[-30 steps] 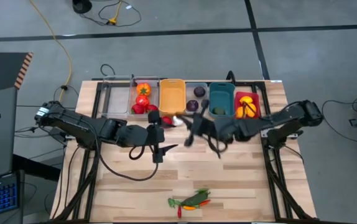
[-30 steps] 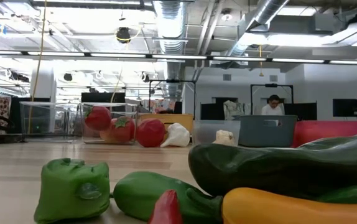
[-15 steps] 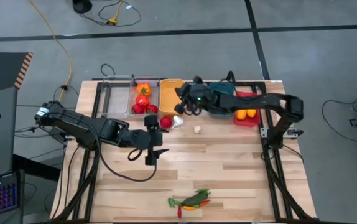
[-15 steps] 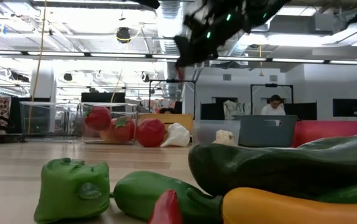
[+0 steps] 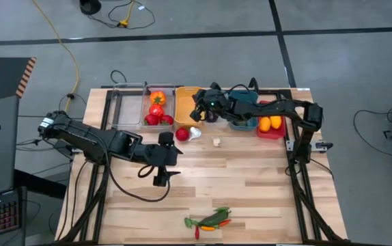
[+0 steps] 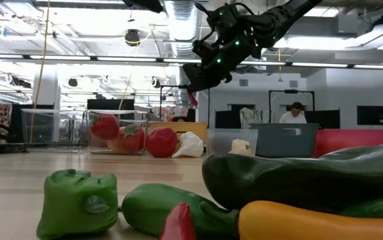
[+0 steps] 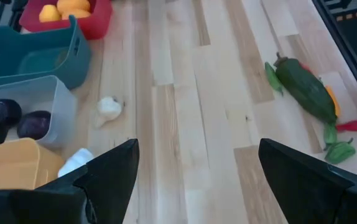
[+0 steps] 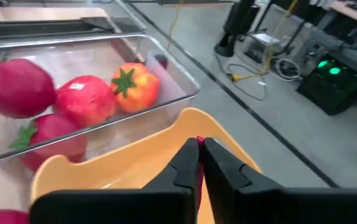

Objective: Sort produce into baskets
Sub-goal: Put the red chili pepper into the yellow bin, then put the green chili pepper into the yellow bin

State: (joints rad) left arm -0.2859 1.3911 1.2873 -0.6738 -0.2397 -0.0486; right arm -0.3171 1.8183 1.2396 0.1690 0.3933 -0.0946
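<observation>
Light wood-plank bench [image 5: 250, 178] on grey concrete floor [image 5: 346, 61] crossed by dark tape lines. Yellow cable [image 5: 65, 48] trailing over floor. Exposed silver ducts [image 6: 181, 17] and strip lights under ceiling. Person [image 6: 295, 112] seated far back among dark monitors [image 6: 371, 115]. Hazard-striped panel [image 5: 5, 72] beside bench.

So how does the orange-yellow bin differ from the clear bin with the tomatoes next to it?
The orange-yellow plastic bin is opaque and looks empty; the clear plastic bin is see-through and holds red tomatoes. The right gripper hangs over the orange-yellow one only. Both are rectangular, alike in size.
</observation>
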